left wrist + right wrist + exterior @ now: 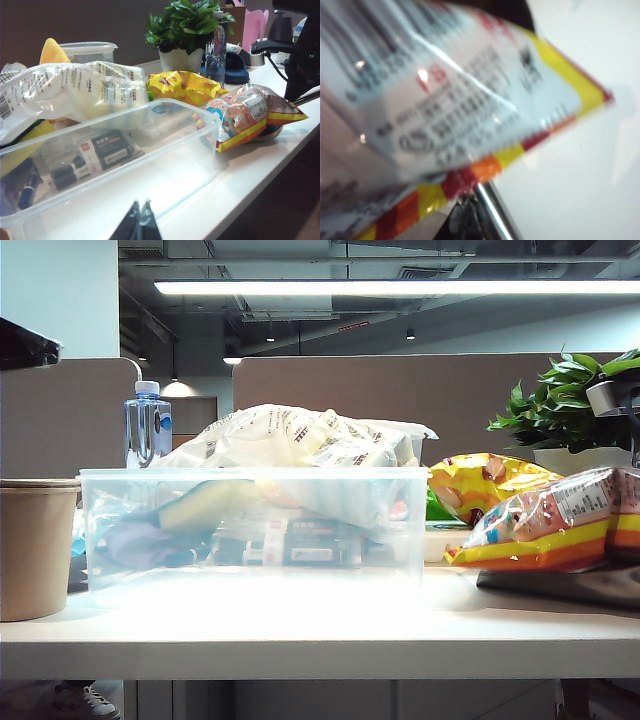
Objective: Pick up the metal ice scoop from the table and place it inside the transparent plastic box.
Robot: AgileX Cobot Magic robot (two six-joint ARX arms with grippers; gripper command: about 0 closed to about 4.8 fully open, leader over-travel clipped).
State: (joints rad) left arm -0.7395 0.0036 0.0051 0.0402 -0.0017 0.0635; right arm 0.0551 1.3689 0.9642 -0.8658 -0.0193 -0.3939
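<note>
White table spans the exterior view. Transparent plastic box sits on it, centre-left, with markers and packages inside, showing through its clear walls. Crumpled white printed bag is heaped behind the box, with a water bottle further back on the left. Tan paper cup stands just left of the box. Right of the box: a yellow snack bag, then a snack packet with yellow, orange and red edge stripes. Potted green plant at far right rear.

Metal ice scoop: only its straight shiny handle is visible, coming out from under the striped packet on the table, right of the box.

Right gripper sits at the packet's edge, fingers closed beside the scoop handle. Bowl of scoop hidden.

Left gripper hangs above the table, left of the box, fingertips pressed together, holding nothing.
</note>
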